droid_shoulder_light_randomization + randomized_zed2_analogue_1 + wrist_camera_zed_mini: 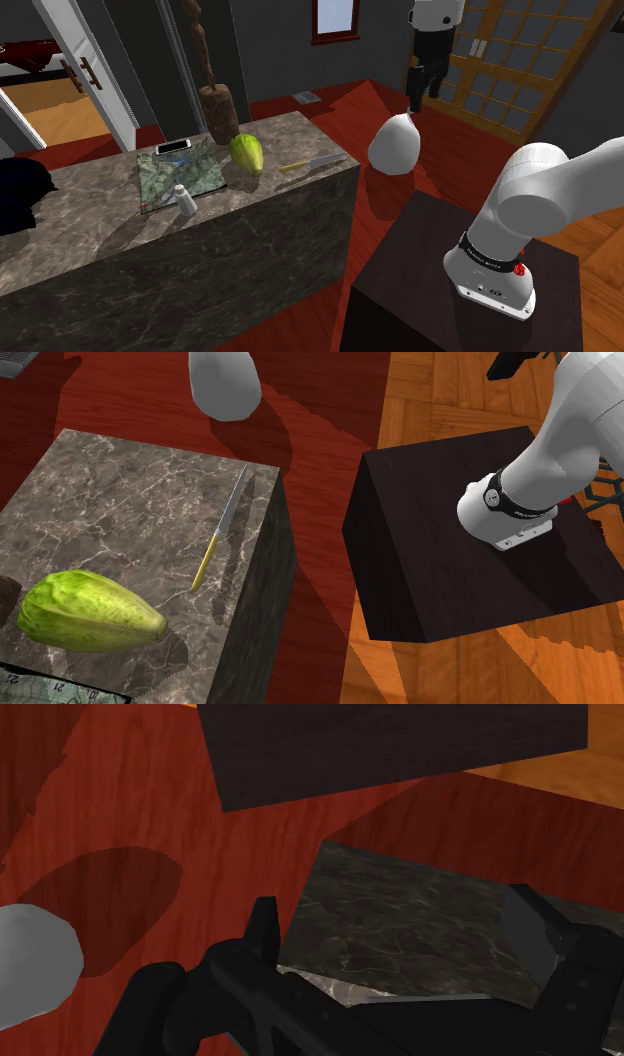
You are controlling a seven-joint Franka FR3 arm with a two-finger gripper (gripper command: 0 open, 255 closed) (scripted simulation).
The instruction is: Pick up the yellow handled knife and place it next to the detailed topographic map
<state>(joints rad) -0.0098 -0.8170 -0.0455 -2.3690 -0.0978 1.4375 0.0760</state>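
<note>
My shoulder camera sits beside and behind the dark wooden box stand (420, 285), which lies at 4 o'clock, and looks down at the grey-veined marble counter (100, 225) at 9. My second camera hangs closer, steeply above the counter's end, stand at 3 o'clock. Both share that end, with the yellow-handled knife (312, 162) and ribbed green fruit (248, 153). My wrist camera looks down, close in, on the counter's corner and the stand's edge.

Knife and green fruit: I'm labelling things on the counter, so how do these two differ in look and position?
The knife is thin and flat, grey blade with yellow handle; the green fruit is bulky, rounded and ridged. The knife lies by the edge of the counter nearest the stand; the green fruit lies beside the map. Both rest on the marbled counter, unheld.
</note>
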